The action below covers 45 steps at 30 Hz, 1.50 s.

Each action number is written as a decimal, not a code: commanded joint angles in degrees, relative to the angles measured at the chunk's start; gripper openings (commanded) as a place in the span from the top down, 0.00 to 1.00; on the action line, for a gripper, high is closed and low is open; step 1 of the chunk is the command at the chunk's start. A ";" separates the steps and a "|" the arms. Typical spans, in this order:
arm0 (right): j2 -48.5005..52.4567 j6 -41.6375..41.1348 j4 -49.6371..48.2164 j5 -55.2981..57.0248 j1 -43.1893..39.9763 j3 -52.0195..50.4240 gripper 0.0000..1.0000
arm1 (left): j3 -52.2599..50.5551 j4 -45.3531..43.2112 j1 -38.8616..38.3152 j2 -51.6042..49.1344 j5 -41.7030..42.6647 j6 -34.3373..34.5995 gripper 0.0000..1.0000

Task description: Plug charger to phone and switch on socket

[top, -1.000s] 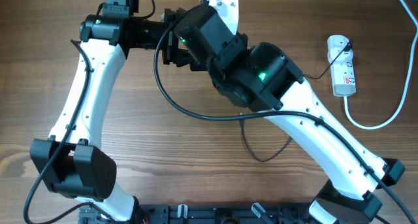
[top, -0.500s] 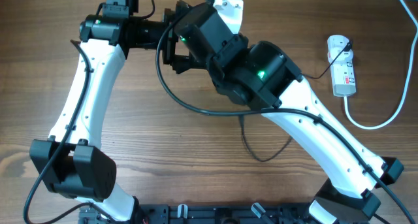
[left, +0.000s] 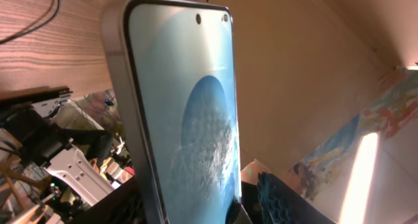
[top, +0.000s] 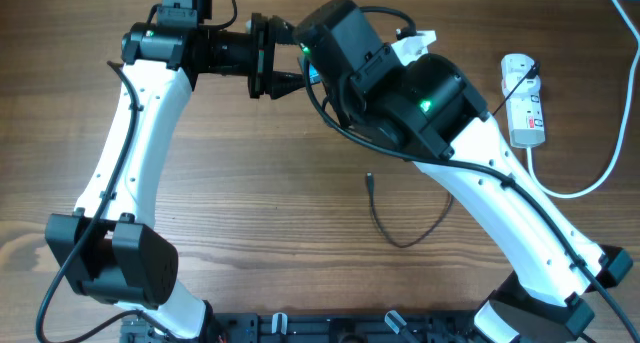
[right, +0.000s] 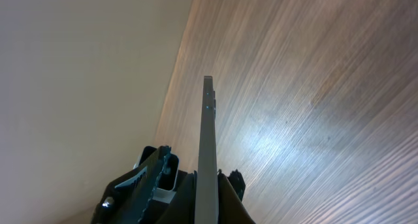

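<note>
The phone [top: 312, 73] is held in the air at the table's far side, between both wrists, with only a sliver of cyan showing from overhead. In the left wrist view its cyan screen [left: 183, 106] fills the frame, and my left gripper [left: 189, 214] is closing on its lower end. In the right wrist view it stands edge-on [right: 208, 119], pinched between my right gripper's fingers [right: 208, 194]. The charger [top: 400, 243] lies looped on the table. Its free connector [top: 370, 179] is near the middle and its black plug [top: 531, 73] sits in the white socket [top: 525, 113].
The socket's thick white lead [top: 590, 188] curves along the right edge. The right arm's white links [top: 520, 223] cross the right half of the table. The left arm [top: 130, 153] runs down the left side. A black rack [top: 330, 328] lines the front edge.
My right wrist has swung to the right and turned, uncovering the phone's cyan and the charger's connector on the table. The left arm has hardly moved.
</note>
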<state>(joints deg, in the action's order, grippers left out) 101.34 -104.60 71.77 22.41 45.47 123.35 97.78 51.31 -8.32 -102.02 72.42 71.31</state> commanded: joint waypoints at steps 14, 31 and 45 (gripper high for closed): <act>-1.99 -12.83 -0.59 -1.16 -0.07 -0.04 0.95 | 0.59 -0.11 -0.22 1.62 0.09 0.15 0.70; -1.99 -8.85 0.13 -3.80 -0.09 -0.04 0.83 | 0.59 -0.11 -0.22 1.62 0.11 0.13 0.96; -7.04 67.21 15.13 -2.97 -13.92 -0.04 0.00 | 0.59 -0.11 0.52 1.62 -9.57 -10.03 0.96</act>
<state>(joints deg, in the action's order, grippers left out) 94.52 -56.80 82.15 24.16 36.03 123.39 97.76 51.37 -8.19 -102.00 66.39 67.31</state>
